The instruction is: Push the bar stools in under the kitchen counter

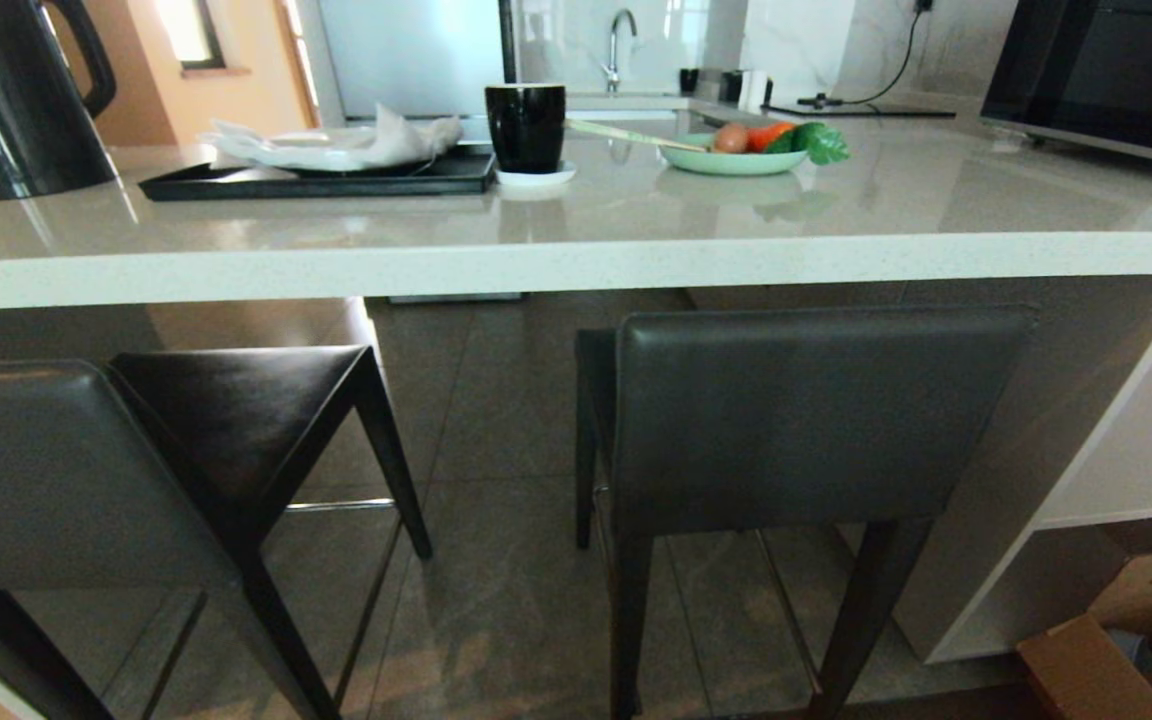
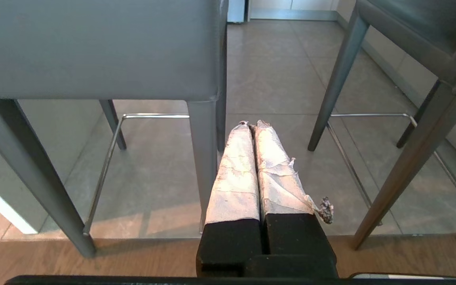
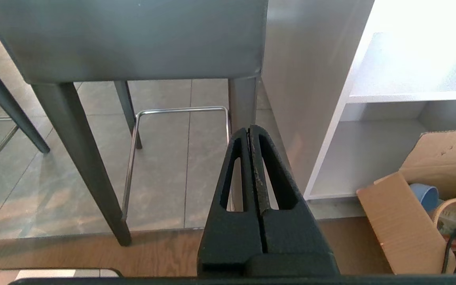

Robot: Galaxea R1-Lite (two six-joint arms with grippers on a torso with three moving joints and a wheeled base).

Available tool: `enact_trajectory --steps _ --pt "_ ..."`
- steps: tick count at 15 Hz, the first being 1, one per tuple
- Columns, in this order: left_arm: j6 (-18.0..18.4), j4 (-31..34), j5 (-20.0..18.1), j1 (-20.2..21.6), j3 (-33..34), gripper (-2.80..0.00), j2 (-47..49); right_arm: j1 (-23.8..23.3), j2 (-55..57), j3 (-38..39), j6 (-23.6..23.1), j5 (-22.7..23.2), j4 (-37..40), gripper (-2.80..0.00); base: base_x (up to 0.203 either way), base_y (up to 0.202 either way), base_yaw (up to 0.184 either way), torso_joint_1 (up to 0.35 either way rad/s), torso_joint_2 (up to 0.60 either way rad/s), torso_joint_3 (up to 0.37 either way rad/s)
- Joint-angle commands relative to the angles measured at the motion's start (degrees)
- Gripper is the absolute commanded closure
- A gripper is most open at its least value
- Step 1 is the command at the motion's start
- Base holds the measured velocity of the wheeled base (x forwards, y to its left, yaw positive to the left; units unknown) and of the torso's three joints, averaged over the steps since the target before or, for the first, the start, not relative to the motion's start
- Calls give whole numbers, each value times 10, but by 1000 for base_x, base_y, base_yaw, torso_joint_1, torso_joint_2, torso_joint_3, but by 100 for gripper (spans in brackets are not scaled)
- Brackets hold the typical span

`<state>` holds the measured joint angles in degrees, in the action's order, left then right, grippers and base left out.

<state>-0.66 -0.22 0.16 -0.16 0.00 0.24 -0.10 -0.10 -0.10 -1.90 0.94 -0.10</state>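
Observation:
Two bar stools stand in front of the kitchen counter, whose thick speckled edge runs across the head view. The left stool is turned at an angle, its dark seat pointing toward the counter. The right stool faces the counter squarely, its backrest just below the edge. Neither gripper shows in the head view. My left gripper, with tape-wrapped fingers, is shut and empty, low behind the left stool's backrest. My right gripper is shut and empty behind the right stool.
The counter's slab end panel and white shelving stand right of the right stool, with a cardboard box on the floor. On the countertop are a kettle, a black tray, a mug, a green plate and a microwave.

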Motion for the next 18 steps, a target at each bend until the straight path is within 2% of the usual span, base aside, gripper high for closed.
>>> enact_trajectory --steps 1,6,11,18 --pt "0 0 0 0 0 0 1 0 1 0 0 0 0 0 0 0 0 0 0 0" --pt "0 0 0 0 0 0 1 0 1 0 0 0 0 0 0 0 0 84 -230 -244" --pt "0 0 0 0 0 0 1 0 1 0 0 0 0 0 0 0 0 159 -499 -272" --pt "0 0 0 0 0 0 1 0 1 0 0 0 0 0 0 0 0 21 -48 -30"
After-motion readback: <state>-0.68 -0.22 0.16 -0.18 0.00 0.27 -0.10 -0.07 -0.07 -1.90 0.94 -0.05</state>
